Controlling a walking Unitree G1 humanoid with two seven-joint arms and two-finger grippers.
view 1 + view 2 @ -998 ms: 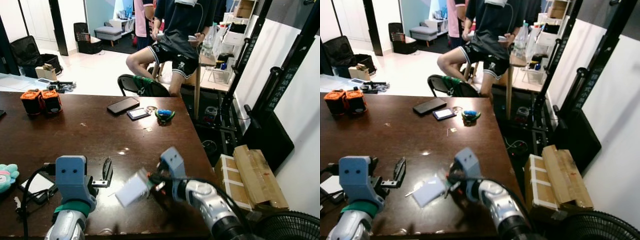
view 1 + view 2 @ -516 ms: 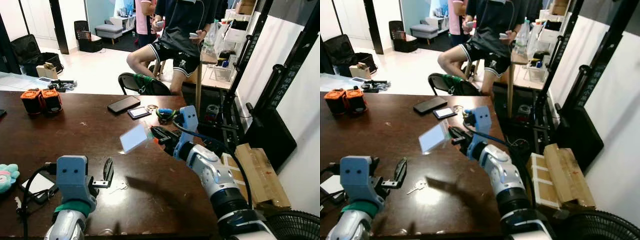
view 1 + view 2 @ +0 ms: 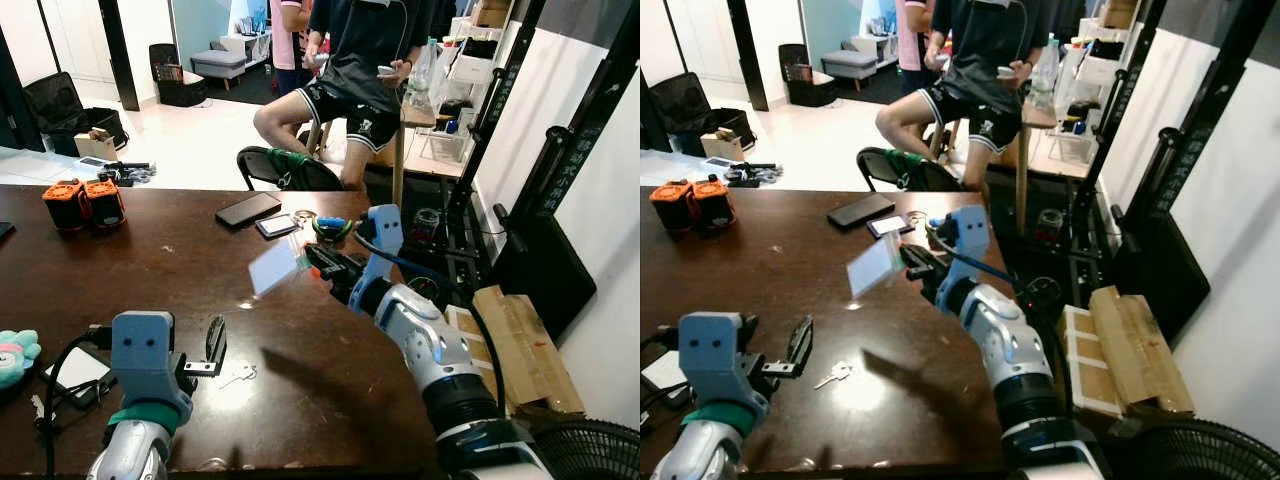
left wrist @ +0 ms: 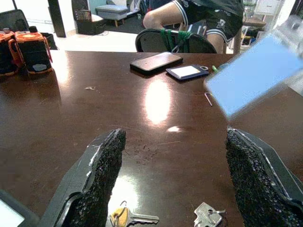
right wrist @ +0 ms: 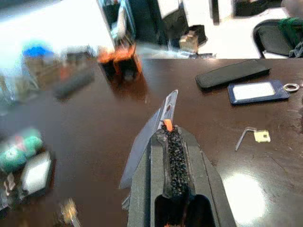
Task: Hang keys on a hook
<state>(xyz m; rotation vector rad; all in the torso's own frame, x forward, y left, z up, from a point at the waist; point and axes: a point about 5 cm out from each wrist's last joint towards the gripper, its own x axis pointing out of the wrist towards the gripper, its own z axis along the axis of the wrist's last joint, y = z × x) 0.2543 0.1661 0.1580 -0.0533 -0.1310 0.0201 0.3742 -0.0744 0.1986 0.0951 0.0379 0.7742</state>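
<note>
right tool (image 3: pixel 312 255) pinching flat white plastic card (image 3: pixel 274 268), up off dark wooden counter (image 3: pixel 150 270) | left tool (image 4: pixel 173 184) spread wide, small silver keys (image 4: pixel 208 216) on the counter below it

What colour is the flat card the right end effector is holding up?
The card is pale blue, best seen in the left wrist view; the head views show it whitish. The right end effector grips it.

A lived-in home room is shown: a dark wooden table (image 3: pixel 150 280) strewn with a phone (image 3: pixel 246 209) and orange battery packs (image 3: pixel 82 200), a sofa (image 3: pixel 217 66) beyond tiled floor, cluttered shelves (image 3: pixel 470 60), and a seated person (image 3: pixel 355 80).
</note>
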